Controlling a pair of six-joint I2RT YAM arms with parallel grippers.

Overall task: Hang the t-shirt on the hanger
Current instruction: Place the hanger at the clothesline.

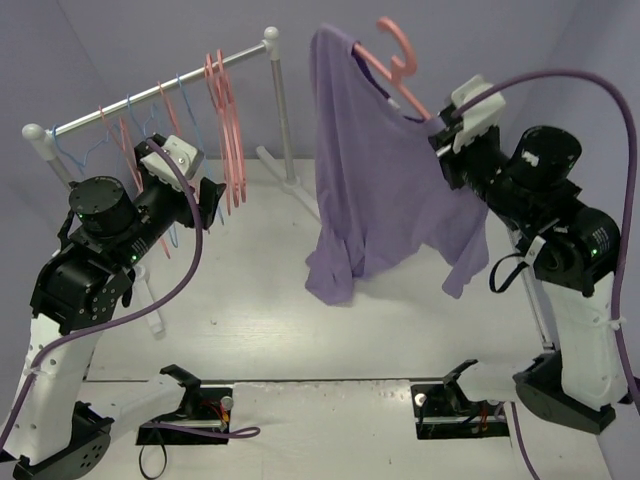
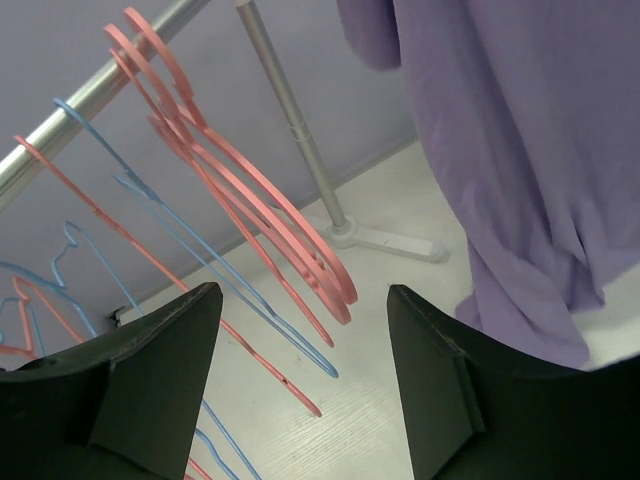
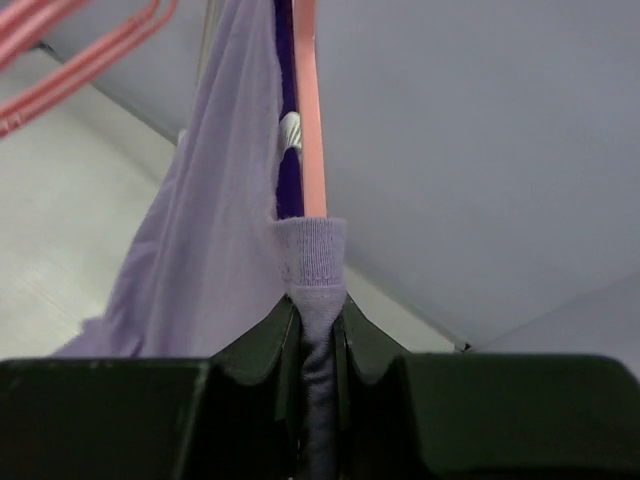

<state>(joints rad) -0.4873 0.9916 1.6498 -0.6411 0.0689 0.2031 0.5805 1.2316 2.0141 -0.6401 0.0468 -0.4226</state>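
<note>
Top, left-wrist and right-wrist views of a 2-arm rig at a clothes rack (image 1: pixel 150 87). The right gripper (image 3: pixel 315 318) is raised just beyond the rack's right-hand post; its jaws are closed tight on a bunched fold of the purple t-shirt (image 1: pixel 385 190), right under a ribbed band of the fabric; whether plastic also lies between the pads cannot be told. The hanger (image 3: pixel 310 120), thick and salmon-pink, rises out of that ribbed band, tilted, with its curled hook in the air level with the rack's rail and not on it; 1 shoulder lies inside the t-shirt, the other arm shows bare above the gripper. The t-shirt hangs from the hanger just right of the rack's post, its lower edge close above the white table (image 1: pixel 250 320). The left gripper (image 2: pixel 305 300) hovers in front of the rack's rail; its jaws stand wide apart with nothing between them. On the rail hang several more salmon-pink hangers (image 1: pixel 230 130), then thin blue wire hangers (image 2: pixel 200 240) and thin pink-red ones further left.
</note>
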